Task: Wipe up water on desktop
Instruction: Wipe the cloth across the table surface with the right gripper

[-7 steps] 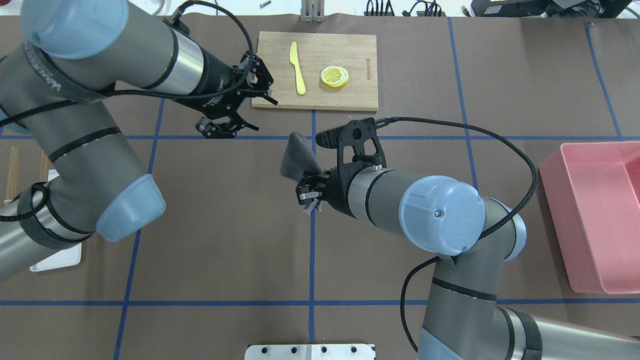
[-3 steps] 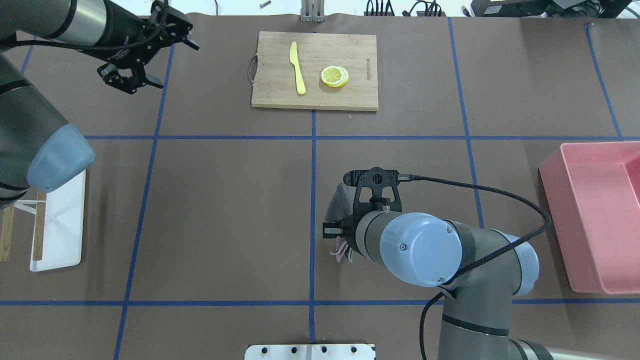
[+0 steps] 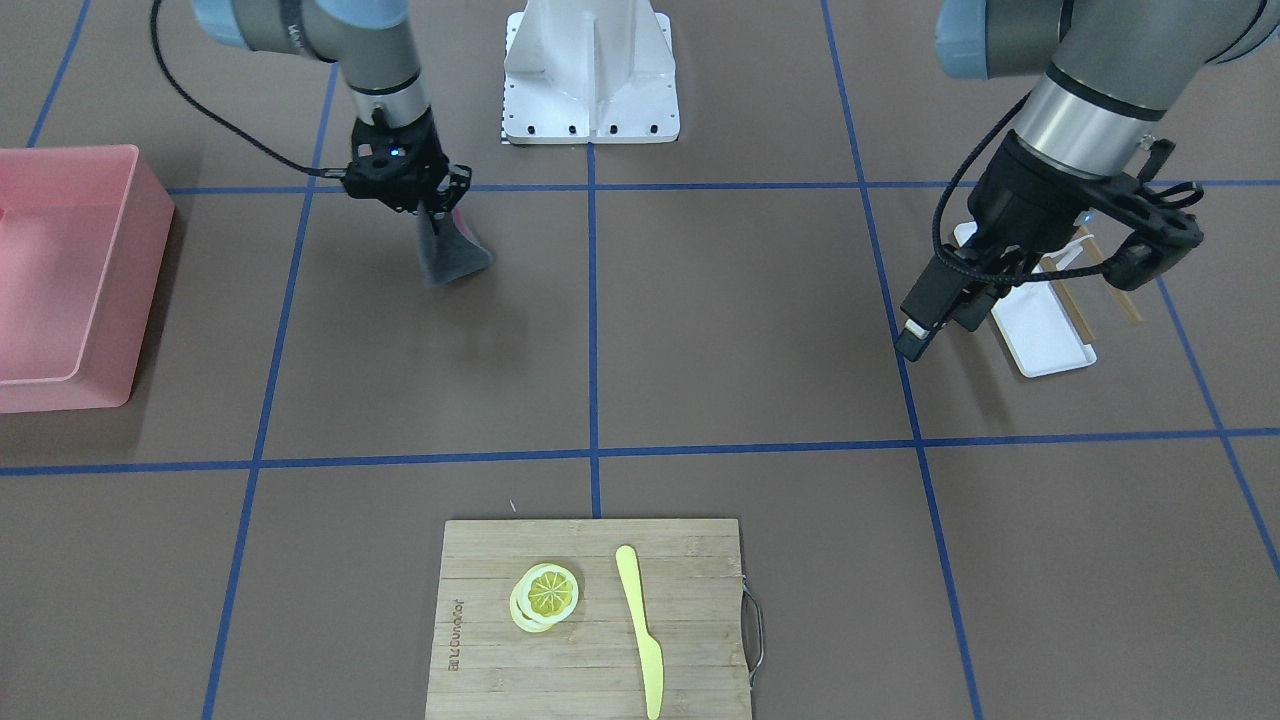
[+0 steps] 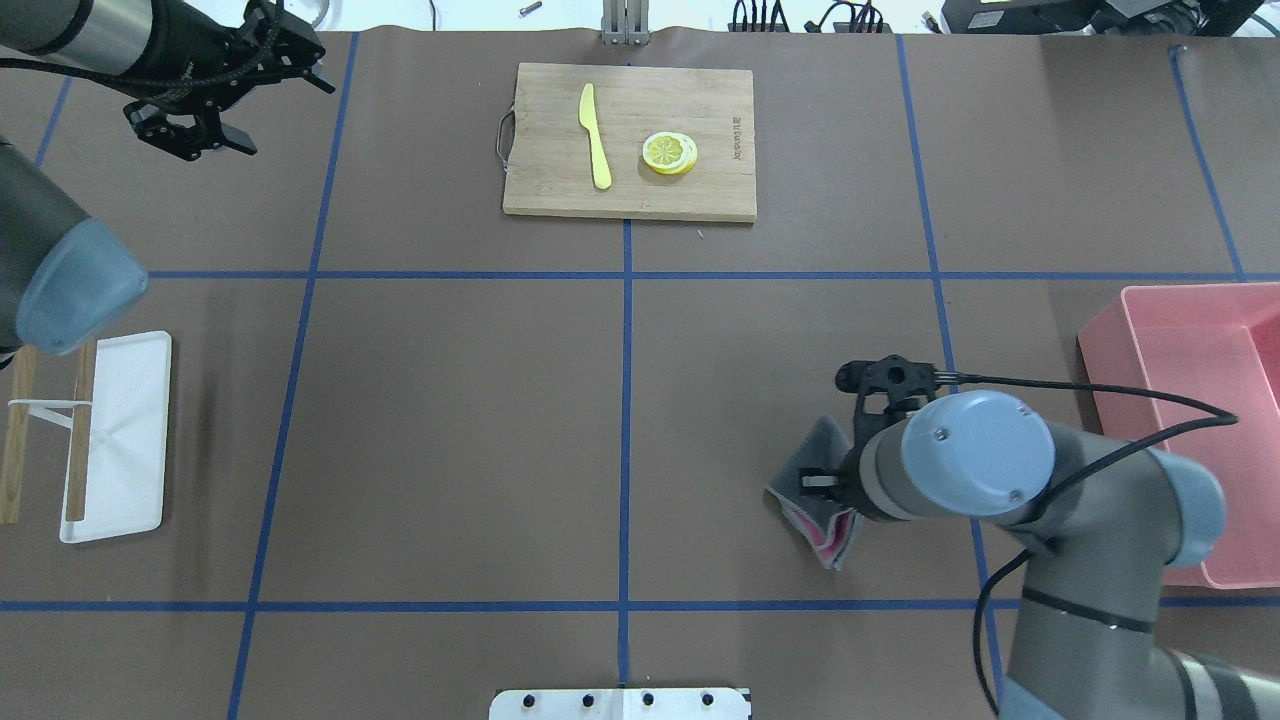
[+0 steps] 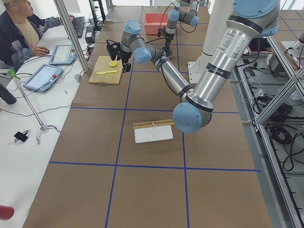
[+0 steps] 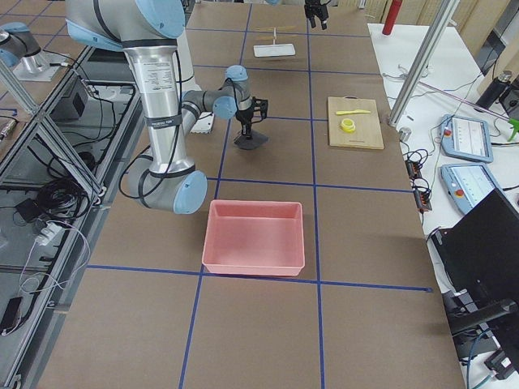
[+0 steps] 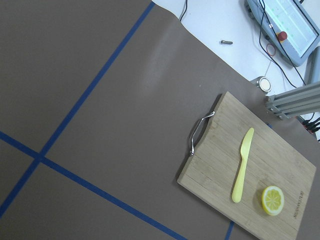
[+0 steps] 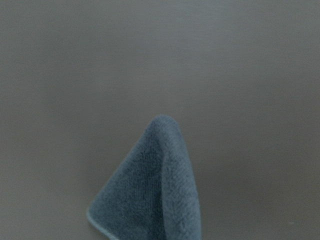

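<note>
The desktop [image 4: 450,420] is a matte brown surface with a grid of blue tape; I see no water on it. My right gripper [image 4: 818,484] is shut on a grey cloth [image 4: 812,462] with a pink underside, in the near right part of the desktop. The cloth hangs down from the gripper [image 3: 425,205] and its lower end [image 3: 452,258] seems to reach the desktop. It also shows in the right wrist view [image 8: 155,190]. My left gripper [image 4: 290,118] is open and empty, held high over the far left corner.
A bamboo cutting board [image 4: 700,190] with a yellow knife [image 4: 596,135] and a lemon slice [image 4: 669,152] lies at the far middle. A pink bin [image 4: 1110,440] stands at the right edge. A white tray [image 4: 125,440] with wooden sticks lies at the left edge.
My right gripper has dragged the cloth from the desktop's middle toward the near right. My left arm has pulled back from the cutting board to the far left corner.
</note>
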You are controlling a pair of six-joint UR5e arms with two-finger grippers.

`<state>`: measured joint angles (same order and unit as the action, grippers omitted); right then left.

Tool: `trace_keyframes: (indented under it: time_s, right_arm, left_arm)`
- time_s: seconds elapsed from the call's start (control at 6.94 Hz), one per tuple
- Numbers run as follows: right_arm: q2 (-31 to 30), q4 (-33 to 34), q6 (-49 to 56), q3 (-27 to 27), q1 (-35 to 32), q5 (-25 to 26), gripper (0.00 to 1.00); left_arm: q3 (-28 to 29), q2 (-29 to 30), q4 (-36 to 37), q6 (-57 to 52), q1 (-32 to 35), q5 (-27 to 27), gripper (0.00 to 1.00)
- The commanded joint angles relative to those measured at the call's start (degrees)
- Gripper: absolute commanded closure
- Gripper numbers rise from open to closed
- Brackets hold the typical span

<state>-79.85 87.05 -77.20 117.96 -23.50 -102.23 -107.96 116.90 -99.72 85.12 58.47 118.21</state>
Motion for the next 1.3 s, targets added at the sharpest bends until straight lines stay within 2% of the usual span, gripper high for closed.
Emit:
trace_keyframes:
  time_s: [0.0, 0.14, 0.29, 0.43, 0.72, 1.01, 1.15]
  right_arm:
    - [-11.0, -0.3, 7.9, 1.9, -10.8, -9.8, 1.00]
    - [-12.0, -0.3, 11.8, 2.0, -11.8, -10.0, 1.00]
    - [-7.4, 0.5, 10.2, 0.9, -11.4, -9.9, 1.00]
    - [-2.0, 0.8, 4.7, -1.7, -7.6, -10.0, 1.00]
    - [15.0, 0.7, -7.9, -12.4, -1.5, -9.2, 1.00]
    - [28.0, 0.1, -15.4, -20.9, 2.0, -7.7, 1.00]
    - [32.5, 0.1, -17.3, -25.4, 2.8, -5.9, 1.00]
  left_arm:
    - [0.5, -3.1, 0.9, -11.0, 2.4, 0.1, 0.03]
    - [0.6, -4.6, 0.9, -14.1, 3.1, 1.8, 0.03]
    - [0.6, -5.6, 0.9, -17.8, 5.1, 2.1, 0.03]
    - [0.8, -7.7, 0.9, -24.2, 6.4, 2.1, 0.03]
    - [2.4, -10.1, 1.0, -35.7, 10.9, 2.1, 0.03]
    - [3.2, -12.7, 0.9, -42.0, 13.0, 3.7, 0.03]
    - [3.3, -14.5, 1.0, -47.2, 15.1, 3.8, 0.03]
